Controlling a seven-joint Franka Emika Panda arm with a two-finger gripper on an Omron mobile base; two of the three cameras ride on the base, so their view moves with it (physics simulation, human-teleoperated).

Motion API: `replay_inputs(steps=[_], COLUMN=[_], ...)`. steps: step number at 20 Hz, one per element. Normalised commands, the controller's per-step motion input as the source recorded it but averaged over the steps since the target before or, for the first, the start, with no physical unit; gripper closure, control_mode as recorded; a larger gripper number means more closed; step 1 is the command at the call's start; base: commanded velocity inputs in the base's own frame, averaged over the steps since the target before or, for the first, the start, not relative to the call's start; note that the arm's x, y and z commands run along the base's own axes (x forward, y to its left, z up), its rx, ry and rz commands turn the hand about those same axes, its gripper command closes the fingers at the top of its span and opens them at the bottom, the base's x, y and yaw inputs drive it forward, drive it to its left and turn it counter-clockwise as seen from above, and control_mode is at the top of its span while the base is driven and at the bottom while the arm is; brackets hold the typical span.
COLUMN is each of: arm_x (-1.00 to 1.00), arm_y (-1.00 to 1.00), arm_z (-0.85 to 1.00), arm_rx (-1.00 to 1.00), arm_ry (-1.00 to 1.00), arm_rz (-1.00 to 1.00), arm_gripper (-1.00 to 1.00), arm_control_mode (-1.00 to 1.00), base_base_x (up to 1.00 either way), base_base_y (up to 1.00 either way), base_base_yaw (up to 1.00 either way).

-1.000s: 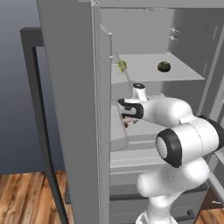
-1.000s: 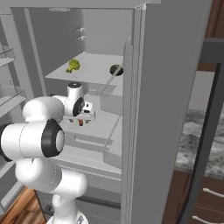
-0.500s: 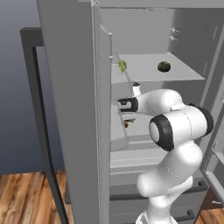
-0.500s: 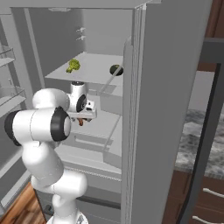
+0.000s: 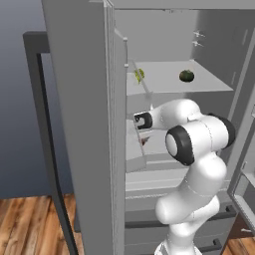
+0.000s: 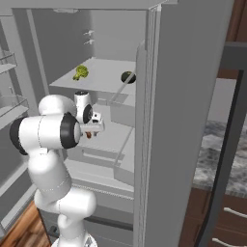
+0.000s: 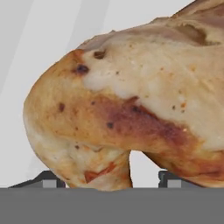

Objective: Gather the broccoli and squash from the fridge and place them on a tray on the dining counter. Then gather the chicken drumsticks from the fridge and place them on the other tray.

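Starting at the left of the left base view: the fridge (image 5: 84, 124) stands with its door swung open, the grey door slab nearest the camera and a dark frame beside it. Moving right, up on the upper shelf (image 5: 169, 82) sits the broccoli (image 5: 139, 75), lumpy and green-yellow, near the shelf's left end, and well apart from it to the right a dark green round vegetable (image 5: 187, 75). Below that shelf the white arm reaches leftward into the middle compartment, and the gripper (image 5: 144, 139) hangs low over the middle shelf, right on a small reddish-brown piece, the chicken drumstick (image 5: 144, 141).

Over in the right base view, the broccoli (image 6: 80, 73) is at the left of the upper shelf, the dark vegetable (image 6: 128, 76) to its right. Beneath, the gripper (image 6: 89, 133) points down, with the drumstick (image 6: 89, 134) showing as a brown spot directly under the hand.

Now the hand view: the drumstick (image 7: 131, 109) is huge and close, tan with brown scorch marks, lying between the two dark fingertips (image 7: 46, 179). The tips stand apart, one on each side of the meat's lower edge. Whether they already press on it, I cannot tell.
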Motion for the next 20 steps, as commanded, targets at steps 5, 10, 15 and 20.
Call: replay_inputs(steps=[5, 10, 15, 20], arm_x=[0.05, -0.11, -0.63, -0.98], arm_y=[0.02, -0.09, -0.14, -0.29], arm_z=[-0.25, -0.32, -0.12, -0.01], arm_rx=[-0.02, -0.01, 0.0, 0.01], arm_ry=[0.03, 0.03, -0.04, -0.08], arm_rz=[0.02, 0.0, -0.01, -0.05], arm_gripper=[1.0, 1.0, 1.0, 1.0], arm_control_mode=[-1.0, -1.0, -1.0, -1.0], base_base_x=[0.0, 0.0, 0.0, 0.0], base_base_y=[0.0, 0.0, 0.0, 0.0], base_base_yaw=[0.0, 0.0, 0.0, 0.0])
